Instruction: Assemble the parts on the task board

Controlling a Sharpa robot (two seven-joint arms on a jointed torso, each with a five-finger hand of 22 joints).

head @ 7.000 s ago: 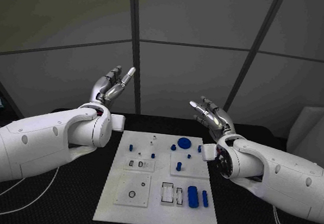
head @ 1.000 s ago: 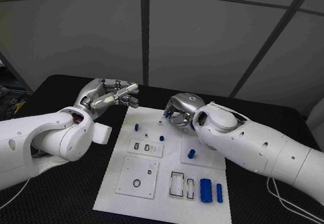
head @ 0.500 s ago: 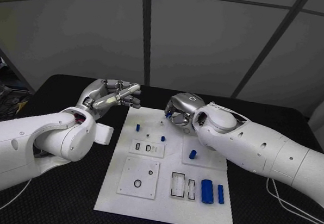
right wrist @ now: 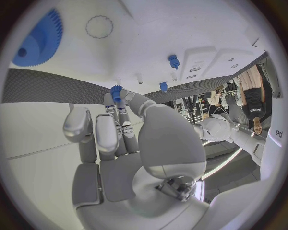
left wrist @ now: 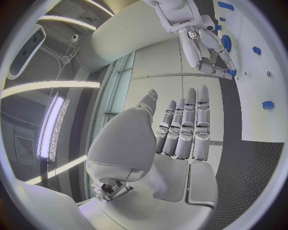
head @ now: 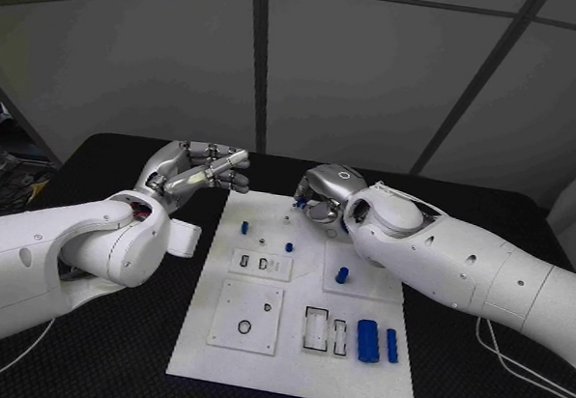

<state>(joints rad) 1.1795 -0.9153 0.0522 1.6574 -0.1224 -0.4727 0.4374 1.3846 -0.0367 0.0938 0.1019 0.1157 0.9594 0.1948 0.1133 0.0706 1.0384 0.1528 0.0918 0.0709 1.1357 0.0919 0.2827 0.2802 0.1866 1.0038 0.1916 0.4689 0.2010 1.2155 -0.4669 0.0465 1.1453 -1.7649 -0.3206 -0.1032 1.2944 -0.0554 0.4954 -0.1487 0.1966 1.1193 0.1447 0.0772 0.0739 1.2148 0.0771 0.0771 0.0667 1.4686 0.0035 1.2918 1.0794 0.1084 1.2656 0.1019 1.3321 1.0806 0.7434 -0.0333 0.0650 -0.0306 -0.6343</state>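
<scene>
The right hand (head: 321, 192) hangs over the far edge of the task board (head: 295, 355), fingers curled downward, and pinches a small blue part (right wrist: 115, 90) at its fingertips; the right wrist view shows the little toothed piece caught between the thumb and a finger, just above the white plate. A blue gear (right wrist: 38, 40) lies flat on the board near that hand, and two small blue pegs (right wrist: 173, 61) stand further along the plate. The left hand (head: 196, 171) is raised beside the board's far left corner, over the black table (head: 111, 155), holding nothing; its fingers (left wrist: 187, 125) lie straight and close together with the thumb set a little apart. Out from the hands, the board carries another short blue peg (head: 244, 225) near its left side, a blue piece (head: 342, 274) standing on the raised square in the middle, and two blue cylinders (head: 366, 340) lying side by side near the right edge, next to a pair of rectangular slots (head: 314, 326).
</scene>
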